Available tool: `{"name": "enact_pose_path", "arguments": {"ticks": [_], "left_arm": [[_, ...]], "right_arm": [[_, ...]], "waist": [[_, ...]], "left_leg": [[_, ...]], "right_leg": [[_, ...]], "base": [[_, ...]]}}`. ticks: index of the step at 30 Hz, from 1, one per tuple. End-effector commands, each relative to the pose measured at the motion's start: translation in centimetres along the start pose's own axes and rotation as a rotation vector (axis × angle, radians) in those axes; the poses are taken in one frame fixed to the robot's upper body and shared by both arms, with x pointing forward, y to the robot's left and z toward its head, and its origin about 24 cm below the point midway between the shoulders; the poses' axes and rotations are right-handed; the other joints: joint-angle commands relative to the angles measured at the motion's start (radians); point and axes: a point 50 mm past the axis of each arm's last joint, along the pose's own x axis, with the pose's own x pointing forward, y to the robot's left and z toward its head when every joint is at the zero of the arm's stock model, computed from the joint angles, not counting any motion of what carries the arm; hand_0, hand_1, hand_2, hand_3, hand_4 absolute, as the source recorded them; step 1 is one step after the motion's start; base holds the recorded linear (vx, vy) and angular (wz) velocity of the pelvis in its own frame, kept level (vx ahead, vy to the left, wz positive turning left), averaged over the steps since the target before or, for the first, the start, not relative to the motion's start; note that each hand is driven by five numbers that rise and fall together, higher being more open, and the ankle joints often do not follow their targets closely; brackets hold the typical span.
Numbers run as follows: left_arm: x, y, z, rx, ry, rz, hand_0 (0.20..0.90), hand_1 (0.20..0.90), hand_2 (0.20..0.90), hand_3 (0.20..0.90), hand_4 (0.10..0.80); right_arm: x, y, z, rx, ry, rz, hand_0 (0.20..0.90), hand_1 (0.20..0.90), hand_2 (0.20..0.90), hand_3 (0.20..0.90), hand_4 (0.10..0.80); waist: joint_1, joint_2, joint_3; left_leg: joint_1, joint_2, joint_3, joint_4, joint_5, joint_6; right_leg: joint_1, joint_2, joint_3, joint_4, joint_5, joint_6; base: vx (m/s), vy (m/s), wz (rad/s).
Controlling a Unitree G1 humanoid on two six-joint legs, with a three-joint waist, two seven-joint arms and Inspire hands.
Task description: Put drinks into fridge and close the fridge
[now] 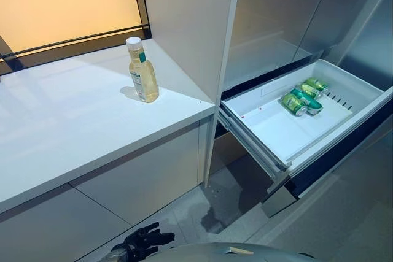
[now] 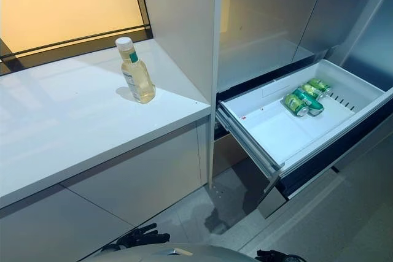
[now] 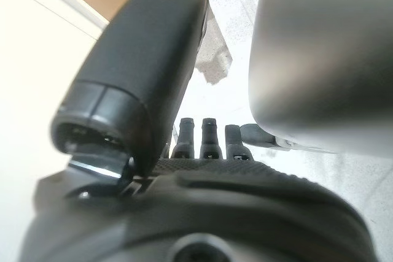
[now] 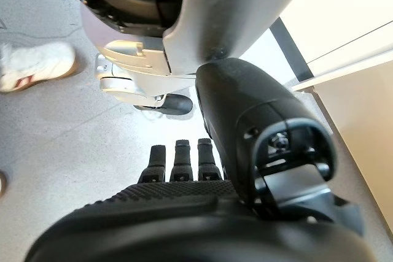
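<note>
With both the left hand (image 1: pixel 144 240) and right hand (image 4: pixel 178 170) hanging low, fingers relaxed and empty, the bottle (image 1: pixel 142 70) stands upright on the tabletop (image 1: pixel 73 121) left of the open fridge drawer (image 1: pixel 295 133), best grasped around its body and kept upright.

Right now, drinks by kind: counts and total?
Green cans, lying in the open fridge drawer: 4
Bottle of pale yellow drink with a white cap, standing on the white counter: 1
Total: 5 drinks. Neither the left hand nor the right hand holds one.
</note>
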Motion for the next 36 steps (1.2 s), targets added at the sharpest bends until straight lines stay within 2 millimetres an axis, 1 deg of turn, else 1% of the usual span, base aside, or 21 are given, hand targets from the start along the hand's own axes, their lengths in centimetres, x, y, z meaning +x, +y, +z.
{"name": "enact_pose_path", "arguments": {"ticks": [1,6,9,12,14,15,17,19,22,23,25,27,31,32,34,36], "left_arm": [[0.6,-1.8,0.9,0.074,-0.014,-0.054,0.9,0.9,0.9,0.9,0.8],[0.6,-2.0,1.1,0.073,-0.03,-0.064,0.9,0.9,0.9,0.9,0.8],[0.6,-2.0,1.3,0.121,-0.057,-0.068,0.9,0.9,0.9,0.9,0.8],[0.6,-2.4,2.0,0.245,-0.103,-0.089,0.9,0.9,0.9,0.9,0.8],[0.5,-3.0,2.9,0.389,-0.158,-0.111,0.9,0.9,0.9,0.9,0.8],[0.5,-3.1,3.0,0.416,-0.166,-0.115,0.9,0.9,0.9,0.9,0.8],[0.4,-4.0,4.6,0.629,-0.243,-0.154,0.9,0.9,0.9,0.9,0.8],[0.2,-5.3,6.1,0.776,-0.315,-0.197,0.9,0.9,0.9,0.9,0.8],[-0.2,-6.9,7.6,0.921,-0.402,-0.246,0.9,0.9,0.9,0.9,0.8],[-0.7,-8.2,9.2,1.016,-0.484,-0.282,0.9,0.9,0.9,0.9,0.8],[-1.4,-9.5,11.1,1.082,-0.557,-0.306,0.9,0.9,0.9,0.9,0.8],[-2.6,-10.9,13.5,1.138,-0.66,-0.332,0.9,0.9,0.9,0.9,0.8],[-5.7,-13.3,17.6,1.208,-0.857,-0.381,0.9,0.9,0.9,0.9,0.8],[-6.1,-13.4,18.0,1.211,-0.865,-0.389,0.9,0.9,0.9,0.9,0.8],[-8.2,-14.5,19.8,1.214,-0.973,-0.447,0.9,0.9,0.9,0.9,0.8],[-9.4,-15.2,20.8,1.229,-1.041,-0.473,0.9,0.9,0.9,0.9,0.8]], "right_arm": [[0.2,1.3,0.8,-0.016,-0.01,0.065,0.9,0.9,0.9,0.9,0.8],[0.2,1.4,0.7,-0.013,-0.01,0.061,0.9,0.9,0.9,0.9,0.8],[0.2,1.3,0.7,-0.012,-0.01,0.06,0.9,0.9,0.9,0.9,0.8],[0.2,1.3,0.6,-0.012,-0.008,0.056,0.9,0.9,0.9,0.9,0.8],[0.2,1.2,0.7,-0.014,-0.01,0.052,0.9,0.9,0.9,0.9,0.8],[0.2,1.2,0.7,-0.014,-0.01,0.052,0.9,0.9,0.9,0.9,0.8],[0.1,0.8,1.0,-0.031,-0.011,0.047,0.9,0.9,0.9,0.9,0.8],[0.1,0.7,1.1,-0.05,-0.013,0.043,0.9,0.9,0.9,0.9,0.8],[0.0,0.4,1.5,-0.071,-0.019,0.04,0.9,0.9,0.9,0.9,0.8],[0.0,0.4,1.7,-0.086,-0.025,0.041,0.9,0.9,0.9,0.9,0.8],[0.0,0.3,2.0,-0.099,-0.032,0.037,0.9,0.9,0.9,0.9,0.8],[-0.1,0.0,2.3,-0.105,-0.037,0.034,0.9,0.9,0.9,0.9,0.8],[-0.3,-0.7,2.4,-0.105,-0.04,0.028,0.9,0.9,0.9,0.9,0.8],[-0.3,-0.7,2.3,-0.104,-0.039,0.028,0.9,0.9,0.9,0.9,0.8],[-0.3,-0.9,2.3,-0.098,-0.035,0.023,0.9,0.9,0.9,0.9,0.8],[-0.3,-0.9,2.2,-0.095,-0.032,0.02,0.9,0.9,0.9,0.9,0.8]], "waist": [[0.011,0.011,0.026],[0.012,0.011,0.029],[0.012,0.01,0.028],[0.012,0.012,0.029],[0.012,0.014,0.03],[0.012,0.014,0.03],[0.007,0.018,0.031],[0.002,0.02,0.032],[-0.006,0.023,0.035],[-0.012,0.024,0.037],[-0.017,0.026,0.041],[-0.02,0.028,0.043],[-0.02,0.034,0.043],[-0.02,0.034,0.042],[-0.018,0.037,0.037],[-0.017,0.04,0.032]], "left_leg": [[0.014,-0.02,0.039,0.017,-0.11,0.031],[0.014,-0.02,0.039,0.019,-0.11,0.031],[0.015,-0.02,0.038,0.017,-0.111,0.029],[0.015,-0.02,0.036,0.017,-0.109,0.028],[0.013,-0.02,0.036,0.017,-0.109,0.028],[0.013,-0.02,0.036,0.017,-0.109,0.028],[0.011,-0.019,0.037,0.017,-0.108,0.026],[0.011,-0.018,0.039,0.014,-0.108,0.025],[0.011,-0.017,0.043,0.012,-0.107,0.024],[0.009,-0.016,0.045,0.011,-0.107,0.022],[0.006,-0.014,0.048,0.011,-0.105,0.021],[0.004,-0.014,0.046,0.01,-0.104,0.021],[-0.001,-0.014,0.041,0.007,-0.101,0.023],[-0.001,-0.015,0.041,0.007,-0.101,0.023],[-0.004,-0.016,0.037,0.006,-0.1,0.024],[-0.006,-0.017,0.034,0.006,-0.101,0.025]], "right_leg": [[-0.077,-0.014,-0.02,0.046,0.026,0.065],[-0.077,-0.015,-0.021,0.047,0.026,0.065],[-0.076,-0.015,-0.022,0.046,0.026,0.066],[-0.076,-0.015,-0.023,0.046,0.026,0.066],[-0.076,-0.016,-0.023,0.047,0.025,0.067],[-0.077,-0.016,-0.023,0.047,0.025,0.067],[-0.081,-0.015,-0.02,0.052,0.024,0.07],[-0.084,-0.013,-0.016,0.052,0.025,0.073],[-0.089,-0.012,-0.012,0.055,0.026,0.076],[-0.093,-0.012,-0.009,0.057,0.027,0.08],[-0.099,-0.012,-0.005,0.06,0.029,0.083],[-0.103,-0.012,-0.003,0.058,0.032,0.086],[-0.103,-0.016,-0.009,0.05,0.038,0.089],[-0.103,-0.017,-0.009,0.049,0.039,0.089],[-0.101,-0.019,-0.013,0.044,0.041,0.089],[-0.101,-0.02,-0.015,0.041,0.042,0.09]], "base": [[0.0,0.0,0.0],[0.0,0.0,0.0],[0.0,0.0,0.0],[0.0,0.0,0.0],[0.0,0.0,0.0],[0.0,0.0,0.0],[-0.005,0.015,0.0],[-0.008,0.016,0.0],[0.0,0.0,0.0],[-0.032,0.015,-0.01],[-0.036,0.012,-0.02],[0.0,0.0,0.0],[0.0,0.0,0.0],[0.0,0.0,0.0],[0.0,0.0,0.0],[0.0,0.0,0.0]]}}
